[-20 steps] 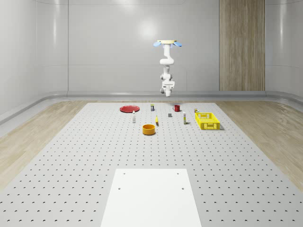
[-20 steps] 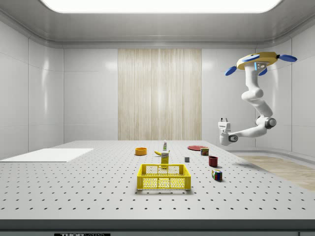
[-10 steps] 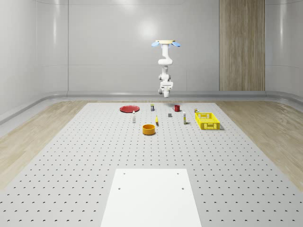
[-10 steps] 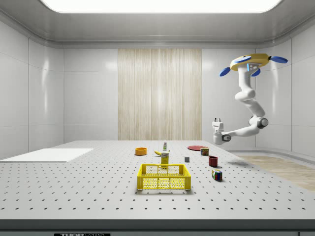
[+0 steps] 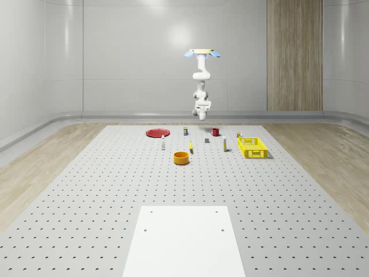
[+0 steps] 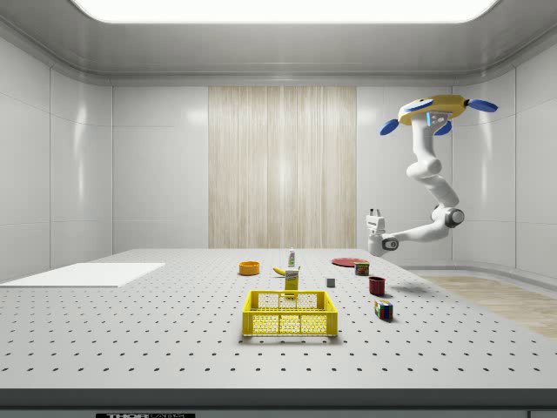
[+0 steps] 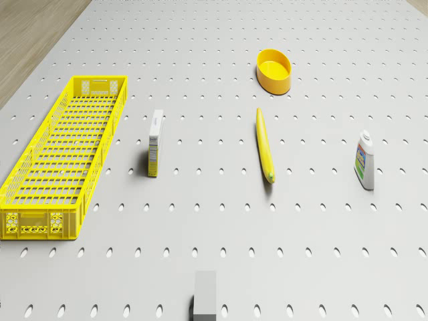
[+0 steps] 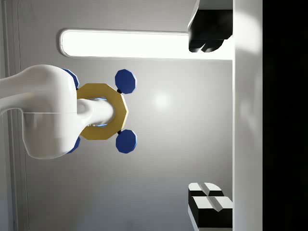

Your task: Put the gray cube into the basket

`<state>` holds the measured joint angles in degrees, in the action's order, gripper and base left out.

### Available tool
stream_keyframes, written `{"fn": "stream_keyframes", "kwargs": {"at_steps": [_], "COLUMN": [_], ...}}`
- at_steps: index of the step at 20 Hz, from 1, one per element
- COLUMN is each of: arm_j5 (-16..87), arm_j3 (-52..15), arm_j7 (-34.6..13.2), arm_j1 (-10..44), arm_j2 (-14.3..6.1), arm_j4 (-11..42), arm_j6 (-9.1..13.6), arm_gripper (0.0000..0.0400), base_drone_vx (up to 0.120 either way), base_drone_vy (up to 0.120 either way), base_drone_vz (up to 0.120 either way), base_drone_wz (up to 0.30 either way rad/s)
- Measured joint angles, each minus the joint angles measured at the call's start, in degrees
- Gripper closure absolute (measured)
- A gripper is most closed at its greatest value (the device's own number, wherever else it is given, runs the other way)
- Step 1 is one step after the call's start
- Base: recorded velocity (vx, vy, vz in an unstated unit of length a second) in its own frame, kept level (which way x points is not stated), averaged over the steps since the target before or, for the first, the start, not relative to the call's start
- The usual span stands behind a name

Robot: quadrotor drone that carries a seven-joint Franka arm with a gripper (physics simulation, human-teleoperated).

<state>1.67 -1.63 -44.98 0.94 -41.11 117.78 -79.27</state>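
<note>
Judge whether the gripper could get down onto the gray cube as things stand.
Probably yes, after a descent. The gray cube stands alone on the table, nothing above it. The drone hovers high beyond the red mug, its gripper pointing upward, so the arm must swing down.

White arm [image 6: 424, 174], yellow blue-rotored drone [image 6: 431, 111]

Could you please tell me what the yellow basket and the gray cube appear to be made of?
The basket looks like moulded matte plastic: uniform yellow, open lattice walls and floor. The gray cube is plain, matte and featureless; plastic, painted wood or metal cannot be told apart.
</note>
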Motion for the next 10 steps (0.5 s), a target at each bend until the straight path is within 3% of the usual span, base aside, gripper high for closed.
{"fn": "stream_keyframes", "kwargs": {"at_steps": [7, 10], "arm_j5": [4.2, 8.3], "arm_j3": [-3.0, -5.9], "arm_j7": [-0.6, -1.1], "arm_j1": [0.9, 1.8], "arm_j2": [-0.3, -0.5], "arm_j4": [0.4, 1.0], "arm_j6": [-0.4, -0.6], "arm_gripper": [0.0, 0.0], "base_drone_vx": [0.12, 0.12], "base_drone_vy": [0.0, 0.0], "base_drone_vz": [0.0, -0.12], "base_drone_wz": [0.0, 0.0]}}
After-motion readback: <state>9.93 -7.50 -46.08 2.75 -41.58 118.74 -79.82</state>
